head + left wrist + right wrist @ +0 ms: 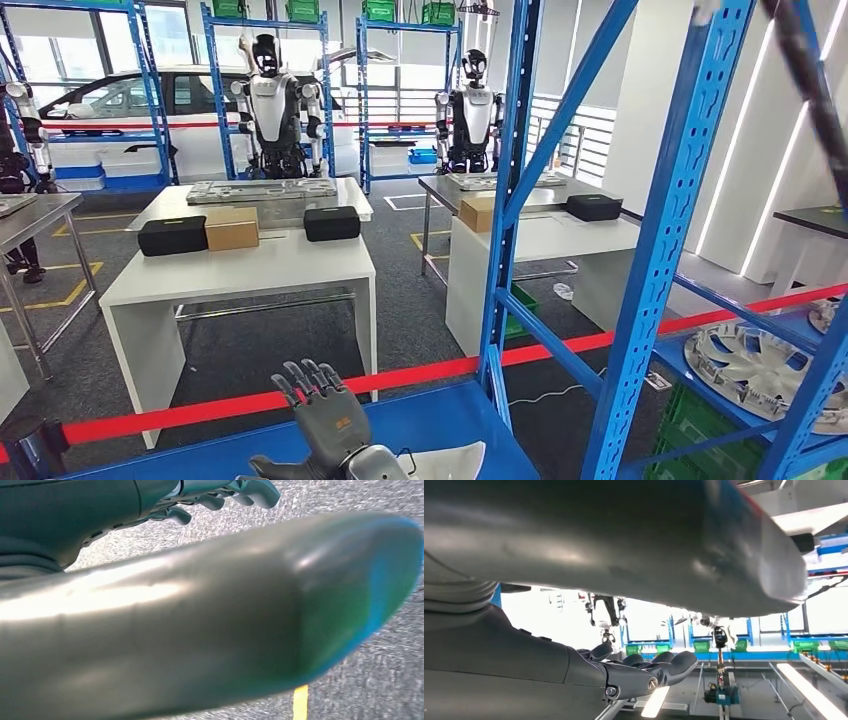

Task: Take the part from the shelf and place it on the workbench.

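My right hand (328, 422) reaches forward over a blue shelf board (200, 455) at the bottom of the head view, fingers stretched out and apart, holding nothing. A white part (445, 462) lies on that board just right of the wrist, partly cut off by the frame edge. In the right wrist view the fingers (659, 669) extend straight with nothing in them. My left hand (200, 605) hangs over grey floor, its fingers (240, 492) loosely bent and holding nothing. The white workbench (240, 272) stands ahead, beyond a red barrier tape (420, 375).
Blue shelf uprights (670, 230) rise at the right, with a silver wheel cover (760, 365) on a lower shelf. The workbench carries two black cases (172, 236) and a cardboard box (232, 228). Two other humanoid robots (272, 105) stand behind further tables; a white car is parked beyond.
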### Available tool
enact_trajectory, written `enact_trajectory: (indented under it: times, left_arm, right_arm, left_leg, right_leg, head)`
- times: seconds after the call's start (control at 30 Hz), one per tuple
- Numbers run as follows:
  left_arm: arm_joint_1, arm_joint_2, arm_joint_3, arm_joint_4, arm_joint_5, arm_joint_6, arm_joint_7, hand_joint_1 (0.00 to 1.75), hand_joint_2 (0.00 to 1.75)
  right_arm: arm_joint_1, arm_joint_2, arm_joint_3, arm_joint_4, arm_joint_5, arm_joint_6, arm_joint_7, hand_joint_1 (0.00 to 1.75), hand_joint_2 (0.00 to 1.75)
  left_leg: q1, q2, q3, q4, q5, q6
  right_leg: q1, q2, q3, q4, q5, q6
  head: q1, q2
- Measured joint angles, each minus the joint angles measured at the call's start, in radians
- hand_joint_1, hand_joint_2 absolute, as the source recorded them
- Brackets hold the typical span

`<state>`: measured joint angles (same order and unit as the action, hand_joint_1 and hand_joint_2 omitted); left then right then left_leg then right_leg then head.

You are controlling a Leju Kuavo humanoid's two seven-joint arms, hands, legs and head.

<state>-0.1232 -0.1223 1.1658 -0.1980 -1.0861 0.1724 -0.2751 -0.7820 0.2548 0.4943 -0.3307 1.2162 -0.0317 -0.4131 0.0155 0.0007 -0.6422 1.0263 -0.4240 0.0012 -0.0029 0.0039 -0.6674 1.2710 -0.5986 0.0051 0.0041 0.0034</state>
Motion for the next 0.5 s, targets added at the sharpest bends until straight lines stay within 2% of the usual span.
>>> enact_trajectory:
  times: [0.07,0.1,0.13,0.17,0.23,0.27,0.3,0.37,0.4,0.43,0.47,0.5]
  left_arm:
    - [0.0,-0.003,0.0,0.0,0.0,0.0,0.0,0.0,0.0]
    - [0.0,-0.004,0.0,0.0,0.0,0.0,-0.001,0.0,0.0]
    - [0.0,-0.006,0.0,0.0,-0.001,0.0,-0.002,0.0,0.0]
    - [0.0,-0.007,0.0,0.0,-0.002,0.0,-0.002,0.0,0.0]
    - [-0.001,-0.006,0.0,0.0,-0.008,-0.004,-0.008,0.0,0.0]
    - [-0.001,-0.006,0.0,0.0,-0.011,-0.012,-0.014,0.0,0.0]
    - [-0.001,-0.005,0.0,0.001,-0.015,-0.026,-0.023,0.0,0.0]
    - [-0.002,-0.002,0.0,0.001,-0.018,-0.053,-0.042,0.0,0.0]
    - [-0.002,0.0,0.0,0.0,-0.019,-0.06,-0.049,0.0,0.0]
    - [-0.002,0.002,0.0,0.0,-0.021,-0.063,-0.053,0.0,0.0]
    - [-0.001,0.004,0.0,0.0,-0.023,-0.064,-0.056,0.0,0.0]
    - [-0.002,0.004,0.0,0.0,-0.025,-0.061,-0.059,0.0,0.0]
  right_arm:
    - [-0.004,0.001,0.0,0.0,-0.001,0.0,0.0,0.0,0.0]
    - [-0.006,0.002,0.0,0.001,-0.002,0.0,0.0,0.0,0.0]
    - [-0.008,0.002,0.001,0.001,-0.002,0.0,0.0,0.0,0.0]
    - [-0.01,0.003,0.001,0.002,-0.003,0.002,0.0,0.0,0.0]
    - [-0.011,0.003,0.001,0.003,-0.005,0.01,0.001,0.0,0.0]
    - [-0.011,0.003,0.001,0.003,-0.008,0.018,0.003,0.0,0.0]
    - [-0.011,0.003,0.002,0.004,-0.012,0.03,0.005,0.0,0.0]
    - [-0.01,0.002,0.002,0.006,-0.024,0.06,0.011,0.0,0.0]
    - [-0.01,0.001,0.002,0.008,-0.031,0.076,0.015,0.0,0.0]
    - [-0.009,0.0,0.002,0.01,-0.04,0.093,0.019,0.0,0.0]
    - [-0.009,-0.003,0.002,0.012,-0.05,0.11,0.024,0.0,0.0]
    - [-0.01,-0.006,0.002,0.015,-0.06,0.129,0.03,0.0,0.0]
  left_leg:
    - [-0.002,-0.001,-0.014,0.002,0.014,-0.005]
    - [-0.002,-0.001,-0.018,0.001,0.021,-0.01]
    - [0.0,-0.001,-0.02,0.0,0.028,-0.016]
    - [0.001,0.0,-0.021,-0.004,0.035,-0.024]
    - [0.002,0.0,-0.024,-0.011,0.044,-0.037]
    - [0.001,0.0,-0.025,-0.018,0.028,-0.042]
    - [-0.001,0.0,-0.026,-0.019,0.001,-0.04]
    - [-0.004,-0.001,-0.025,-0.02,-0.061,-0.023]
    - [-0.005,-0.001,-0.026,-0.02,-0.066,-0.015]
    - [-0.005,-0.001,-0.026,-0.027,-0.044,-0.012]
    - [-0.004,-0.002,-0.026,-0.038,0.004,-0.015]
    - [-0.002,-0.003,-0.026,-0.047,0.041,-0.025]
  right_leg:
    - [0.007,-0.001,0.101,-0.149,0.041,-0.015]
    - [0.011,-0.001,0.137,-0.208,0.052,-0.023]
    - [0.016,-0.001,0.154,-0.241,0.054,-0.029]
    - [0.019,-0.001,0.155,-0.253,0.054,-0.034]
    - [0.017,0.0,0.148,-0.264,0.069,-0.045]
    - [0.015,0.001,0.144,-0.269,0.072,-0.044]
    - [0.012,0.001,0.139,-0.274,0.078,-0.041]
    - [0.012,0.002,0.13,-0.278,0.086,-0.033]
    - [0.012,0.001,0.127,-0.278,0.094,-0.035]
    - [0.013,0.001,0.123,-0.277,0.099,-0.04]
    - [0.014,0.001,0.12,-0.274,0.103,-0.042]
    - [0.015,0.002,0.116,-0.272,0.105,-0.045]
  head:
    - [0.0,0.0]
    - [0.001,0.0]
    - [0.001,0.0]
    - [0.0,0.0]
    - [0.001,0.0]
    - [-0.001,0.0]
    - [-0.001,0.0]
    - [-0.005,0.0]
    - [-0.005,0.0]
    - [-0.007,0.0]
    - [-0.007,0.0]
    - [-0.008,0.0]
